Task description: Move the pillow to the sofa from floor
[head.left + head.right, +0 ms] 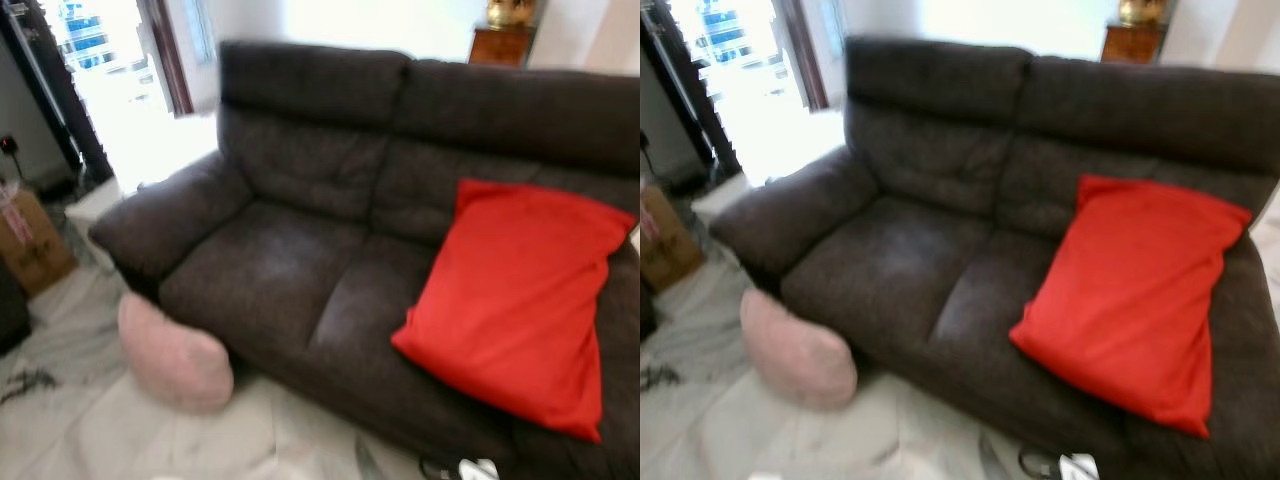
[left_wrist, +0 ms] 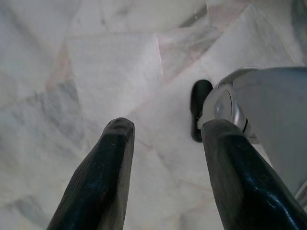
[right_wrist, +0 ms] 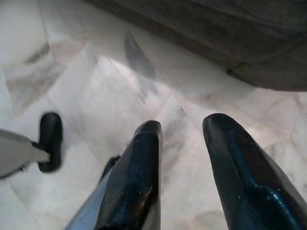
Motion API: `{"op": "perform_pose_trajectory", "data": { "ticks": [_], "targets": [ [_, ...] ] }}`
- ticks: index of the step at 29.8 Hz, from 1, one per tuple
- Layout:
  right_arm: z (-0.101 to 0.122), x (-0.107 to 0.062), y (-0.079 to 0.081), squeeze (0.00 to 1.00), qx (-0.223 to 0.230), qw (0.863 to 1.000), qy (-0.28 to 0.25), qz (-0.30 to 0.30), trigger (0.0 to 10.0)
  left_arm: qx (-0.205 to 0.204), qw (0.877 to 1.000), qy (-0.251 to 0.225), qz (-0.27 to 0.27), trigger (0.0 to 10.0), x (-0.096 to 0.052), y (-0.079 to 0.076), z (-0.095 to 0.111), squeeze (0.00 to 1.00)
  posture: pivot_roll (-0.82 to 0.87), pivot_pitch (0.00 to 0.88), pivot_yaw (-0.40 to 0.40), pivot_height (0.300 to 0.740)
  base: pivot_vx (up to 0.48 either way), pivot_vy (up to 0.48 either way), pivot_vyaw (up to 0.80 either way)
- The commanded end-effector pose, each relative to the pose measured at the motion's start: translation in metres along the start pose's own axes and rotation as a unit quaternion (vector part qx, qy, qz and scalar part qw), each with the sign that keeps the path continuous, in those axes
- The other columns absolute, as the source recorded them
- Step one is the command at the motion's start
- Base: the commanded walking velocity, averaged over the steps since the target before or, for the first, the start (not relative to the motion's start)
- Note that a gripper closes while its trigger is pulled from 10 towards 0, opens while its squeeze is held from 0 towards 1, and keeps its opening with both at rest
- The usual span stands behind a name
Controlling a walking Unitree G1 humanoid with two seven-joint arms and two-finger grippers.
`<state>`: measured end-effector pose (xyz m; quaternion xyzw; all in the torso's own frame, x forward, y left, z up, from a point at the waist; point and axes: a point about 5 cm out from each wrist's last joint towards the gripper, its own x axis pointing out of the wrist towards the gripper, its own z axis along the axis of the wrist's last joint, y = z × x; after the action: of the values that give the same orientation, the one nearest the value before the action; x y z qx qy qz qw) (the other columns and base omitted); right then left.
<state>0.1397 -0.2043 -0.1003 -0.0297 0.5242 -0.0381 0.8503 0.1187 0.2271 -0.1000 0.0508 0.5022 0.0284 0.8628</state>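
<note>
Pink pillow [image 1: 172, 352] far from left gripper [image 2: 165, 132]

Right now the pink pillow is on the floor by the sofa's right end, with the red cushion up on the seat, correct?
Not quite: the pink pillow lies by the sofa's left end, below its armrest, as the left eye view shows. The red cushion is on the seat.

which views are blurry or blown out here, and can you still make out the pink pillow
Left eye view: soft motion blur, window at upper left blown out white; pink pillow still readable on the floor against the sofa. Right eye view: the same. Left wrist view: left end effector sharp, evenly lit. Right wrist view: right end effector over shaded marble.
</note>
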Motion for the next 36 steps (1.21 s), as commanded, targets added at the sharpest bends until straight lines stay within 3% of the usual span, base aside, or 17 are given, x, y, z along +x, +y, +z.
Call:
{"op": "perform_pose_trajectory", "data": {
  "ticks": [1,7,15,20,27,36],
  "targets": [
    [-0.006,-0.001,-0.006,0.0,0.016,1.0,0.007,-0.015,10.0,0.012,1.0,-0.004,-0.002,10.0,0.002,-0.003,0.006,0.0,0.09,0.0,-0.005,0.74,0.0,0.334,0.0],
    [-0.007,-0.002,-0.008,0.0,0.026,0.999,0.006,-0.028,10.0,0.014,1.0,-0.01,0.001,10.0,0.002,-0.003,0.009,0.0,0.09,0.0,-0.003,0.74,0.0,0.339,0.0],
    [-0.01,-0.002,-0.009,0.0,0.032,0.998,0.015,-0.058,10.0,0.015,1.0,-0.016,0.016,10.0,-0.002,0.027,0.011,0.0,0.07,0.0,0.008,0.74,0.0,0.342,0.0],
    [-0.013,-0.002,-0.008,0.0,0.051,0.996,0.021,-0.065,10.0,0.018,1.0,-0.01,0.018,10.0,-0.004,0.036,0.007,0.0,0.06,0.0,0.016,0.74,0.0,0.355,0.0],
    [-0.016,-0.002,-0.004,0.0,0.07,0.995,0.032,-0.057,10.0,0.026,1.0,-0.006,0.011,10.0,-0.004,0.03,0.005,0.0,0.06,0.0,0.028,0.74,0.0,0.361,0.0],
    [-0.017,-0.002,0.002,0.0,0.07,0.997,0.034,-0.031,10.0,0.045,0.999,-0.009,0.0,10.0,0.002,0.007,0.014,0.0,0.05,0.0,0.04,0.74,0.0,0.372,0.0]
  ]
}}
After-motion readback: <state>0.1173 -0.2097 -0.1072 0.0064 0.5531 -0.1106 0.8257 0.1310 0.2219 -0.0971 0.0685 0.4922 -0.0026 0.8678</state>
